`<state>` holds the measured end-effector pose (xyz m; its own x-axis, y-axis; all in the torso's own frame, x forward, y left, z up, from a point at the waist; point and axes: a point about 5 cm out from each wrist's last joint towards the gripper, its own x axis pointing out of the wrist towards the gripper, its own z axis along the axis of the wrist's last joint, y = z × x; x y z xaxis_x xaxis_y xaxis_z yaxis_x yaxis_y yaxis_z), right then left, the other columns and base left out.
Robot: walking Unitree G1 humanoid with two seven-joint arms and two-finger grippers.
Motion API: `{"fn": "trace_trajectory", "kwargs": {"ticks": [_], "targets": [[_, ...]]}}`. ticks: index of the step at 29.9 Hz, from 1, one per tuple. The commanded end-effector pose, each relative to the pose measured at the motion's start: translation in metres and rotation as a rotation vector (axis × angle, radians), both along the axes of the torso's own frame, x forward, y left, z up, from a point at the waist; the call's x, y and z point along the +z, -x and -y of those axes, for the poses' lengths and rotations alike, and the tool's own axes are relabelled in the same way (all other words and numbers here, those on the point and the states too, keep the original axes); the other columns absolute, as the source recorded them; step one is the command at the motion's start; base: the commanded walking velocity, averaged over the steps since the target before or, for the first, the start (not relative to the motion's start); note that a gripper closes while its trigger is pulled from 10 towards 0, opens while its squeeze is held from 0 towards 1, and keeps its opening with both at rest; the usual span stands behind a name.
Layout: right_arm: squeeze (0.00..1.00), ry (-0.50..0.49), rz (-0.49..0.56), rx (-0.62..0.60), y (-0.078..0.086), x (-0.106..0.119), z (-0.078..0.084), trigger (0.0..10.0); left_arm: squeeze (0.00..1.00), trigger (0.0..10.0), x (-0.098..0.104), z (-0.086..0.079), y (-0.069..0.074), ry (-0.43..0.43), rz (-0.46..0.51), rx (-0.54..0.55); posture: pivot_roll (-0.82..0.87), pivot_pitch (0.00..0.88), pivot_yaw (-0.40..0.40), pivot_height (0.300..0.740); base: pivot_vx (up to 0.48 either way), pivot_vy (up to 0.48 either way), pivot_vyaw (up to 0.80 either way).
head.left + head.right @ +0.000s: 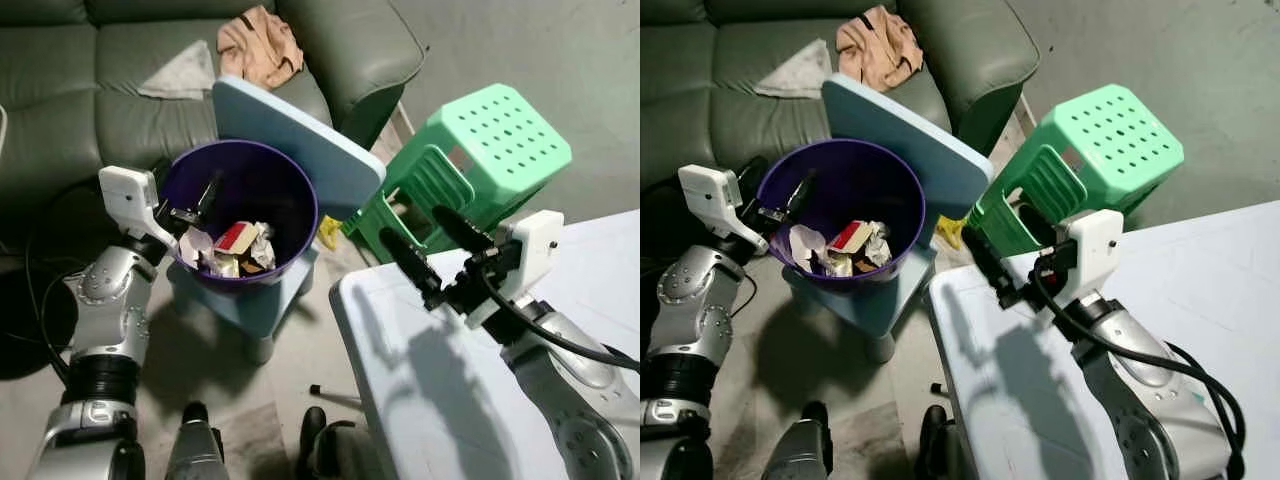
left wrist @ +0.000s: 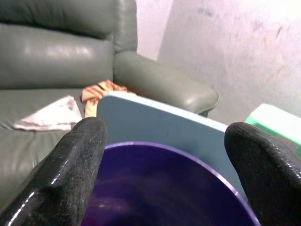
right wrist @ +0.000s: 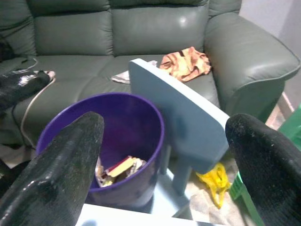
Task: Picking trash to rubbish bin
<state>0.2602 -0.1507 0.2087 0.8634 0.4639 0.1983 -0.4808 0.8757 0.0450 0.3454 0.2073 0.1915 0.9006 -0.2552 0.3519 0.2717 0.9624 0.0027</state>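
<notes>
A purple rubbish bin [image 1: 292,205] stands on the seat of a small light-blue chair [image 1: 300,145] in front of the sofa. Crumpled paper and a red-and-yellow packet [image 1: 236,240] lie in its bottom. My left gripper [image 1: 198,200] hangs open just over the bin's left rim, nothing between its fingers [image 2: 70,174]. My right gripper [image 1: 412,225] is open and empty above the far left corner of the white table [image 1: 420,400], pointing toward the bin [image 3: 117,117]. A yellow wrapper [image 3: 211,181] lies on the floor between the chair and the green stool.
A green plastic stool [image 1: 485,140] stands upright beyond the table's far side. The grey-green sofa [image 1: 90,90] behind the bin carries an orange cloth [image 1: 260,45] and a grey rag [image 1: 185,72]. A thin black stick [image 1: 335,395] lies on the floor near my feet.
</notes>
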Motion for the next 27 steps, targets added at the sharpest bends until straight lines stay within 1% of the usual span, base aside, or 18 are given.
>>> {"fn": "trace_trajectory", "kwargs": {"ticks": [1, 2, 4, 6, 9, 11, 14, 15, 17, 20, 21, 24, 27], "targets": [[0.00, 0.022, 0.007, -0.065, -0.003, -0.006, 0.008, 10.0, 0.00, 10.0, -0.003, 0.008, 0.006, -0.004, -0.013, -0.001, 0.00, 0.193, -0.133, 0.740, 0.000, 0.000, 0.00], [0.00, 0.028, 0.009, -0.094, -0.007, -0.008, 0.010, 10.0, 0.00, 10.0, -0.003, 0.010, 0.009, 0.017, -0.016, 0.023, 0.00, 0.187, -0.131, 0.740, 0.000, 0.000, 0.00], [0.00, 0.039, 0.012, -0.119, -0.011, -0.011, 0.012, 10.0, 0.00, 10.0, -0.002, 0.011, 0.011, 0.025, -0.026, 0.049, 0.00, 0.171, -0.124, 0.740, 0.000, 0.000, 0.00], [0.00, 0.048, 0.015, -0.136, -0.015, -0.013, 0.013, 10.0, 0.00, 10.0, -0.002, 0.014, 0.014, 0.046, -0.029, 0.055, 0.00, 0.156, -0.122, 0.740, 0.000, 0.000, 0.00], [0.00, 0.070, 0.028, -0.199, -0.023, -0.018, 0.017, 10.0, 0.00, 10.0, -0.002, 0.019, 0.018, 0.042, -0.039, 0.067, -0.01, 0.129, -0.110, 0.740, 0.000, 0.000, 0.00], [0.00, 0.075, 0.027, -0.222, -0.024, -0.019, 0.018, 10.0, 0.00, 10.0, -0.002, 0.021, 0.019, 0.031, -0.041, 0.076, -0.01, 0.118, -0.105, 0.740, 0.000, 0.000, 0.00], [0.00, 0.071, 0.027, -0.262, -0.026, -0.025, 0.020, 10.0, 0.00, 10.0, -0.005, 0.022, 0.018, 0.045, -0.069, 0.118, -0.02, 0.099, -0.092, 0.740, 0.000, 0.000, 0.00], [0.00, 0.058, 0.022, -0.278, -0.025, -0.029, 0.021, 10.0, 0.00, 10.0, -0.006, 0.026, 0.019, 0.054, -0.071, 0.119, -0.03, 0.092, -0.085, 0.740, 0.000, 0.000, 0.00], [0.00, 0.052, 0.021, -0.283, -0.025, -0.031, 0.022, 10.0, 0.00, 10.0, -0.006, 0.027, 0.019, 0.055, -0.073, 0.119, -0.03, 0.092, -0.085, 0.740, 0.000, 0.000, 0.00], [0.00, 0.051, 0.004, -0.310, -0.025, -0.043, 0.023, 10.0, 0.00, 10.0, -0.012, 0.034, 0.020, 0.052, -0.095, 0.114, -0.04, 0.066, -0.075, 0.740, 0.000, 0.000, 0.00], [0.00, 0.047, -0.007, -0.326, -0.025, -0.049, 0.024, 10.0, 0.00, 10.0, -0.015, 0.039, 0.021, 0.053, -0.106, 0.112, -0.04, 0.060, -0.070, 0.740, 0.000, 0.000, 0.00], [0.00, 0.055, -0.014, -0.344, -0.026, -0.055, 0.026, 10.0, 0.00, 10.0, -0.021, 0.045, 0.019, 0.051, -0.127, 0.108, -0.05, 0.037, -0.065, 0.740, 0.000, 0.000, 0.00], [0.00, 0.063, -0.013, -0.363, -0.028, -0.056, 0.027, 10.0, 0.00, 10.0, -0.022, 0.047, 0.018, 0.053, -0.131, 0.106, -0.06, 0.023, -0.060, 0.740, 0.000, 0.000, 0.00]]}}
